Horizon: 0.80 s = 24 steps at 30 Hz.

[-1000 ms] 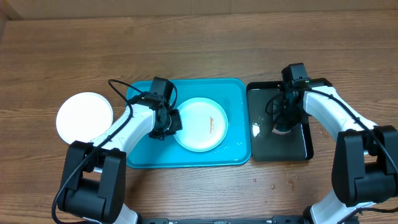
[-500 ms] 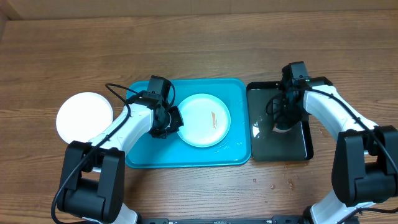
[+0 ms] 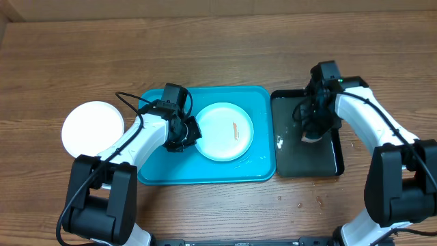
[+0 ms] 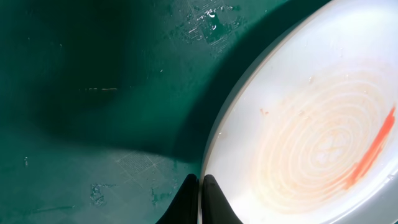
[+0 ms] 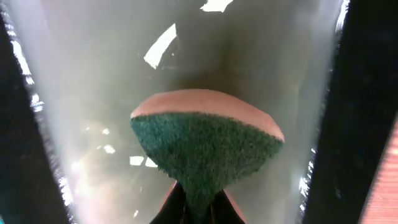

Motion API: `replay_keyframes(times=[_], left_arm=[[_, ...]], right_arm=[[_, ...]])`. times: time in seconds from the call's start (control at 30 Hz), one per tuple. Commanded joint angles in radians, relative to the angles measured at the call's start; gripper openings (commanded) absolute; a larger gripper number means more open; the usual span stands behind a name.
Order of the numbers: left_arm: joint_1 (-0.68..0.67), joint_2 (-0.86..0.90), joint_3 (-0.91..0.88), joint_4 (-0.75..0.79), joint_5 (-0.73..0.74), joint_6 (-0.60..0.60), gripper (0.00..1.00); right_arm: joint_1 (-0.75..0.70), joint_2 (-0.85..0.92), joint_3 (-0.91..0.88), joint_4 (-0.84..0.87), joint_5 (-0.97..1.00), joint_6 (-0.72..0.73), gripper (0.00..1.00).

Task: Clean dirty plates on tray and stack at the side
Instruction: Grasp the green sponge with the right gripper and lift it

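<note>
My left fingers (image 4: 188, 198) were clenched on the thin rim of the smooth round plate (image 3: 225, 132), which lay in the turquoise tray (image 3: 259, 102) and carried a red-orange smear (image 3: 234, 130). My right fingers (image 5: 175, 208) grasped the rough green sponge (image 5: 208, 149) over the wet black tray (image 3: 331, 160); the plate lay to their left, well apart.

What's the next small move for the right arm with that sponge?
Probably raise the sponge clear of the black tray and carry it left over the plate. The right gripper is shut on the sponge, the left gripper pinches the plate's rim on the turquoise tray, and a red-orange smear on the plate needs scrubbing.
</note>
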Motion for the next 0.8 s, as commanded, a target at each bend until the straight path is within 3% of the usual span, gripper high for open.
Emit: replay_keyframes(times=[0.0, 0.3, 0.37, 0.5, 0.67, 0.77], left_arm=[[0.003, 0.003, 0.014, 0.000, -0.021, 0.001, 0.05], [0.003, 0.003, 0.013, -0.007, -0.059, 0.001, 0.04], [-0.002, 0.003, 0.013, -0.008, -0.060, 0.002, 0.16], [-0.021, 0.003, 0.013, -0.007, -0.068, 0.002, 0.22], [-0.038, 0.004, 0.011, -0.007, -0.117, 0.001, 0.19], [-0.039, 0.004, 0.006, -0.008, -0.116, 0.001, 0.12]], right_arm=[[-0.002, -0.010, 0.083, -0.029, 0.008, -0.011, 0.04], [-0.002, -0.010, 0.141, -0.100, 0.010, -0.010, 0.04], [-0.002, -0.010, 0.140, -0.109, 0.010, -0.010, 0.04], [-0.002, -0.010, 0.140, -0.114, 0.010, -0.010, 0.04], [-0.002, -0.010, 0.140, -0.115, 0.010, -0.010, 0.04], [-0.002, -0.010, 0.140, -0.114, 0.010, -0.010, 0.04]])
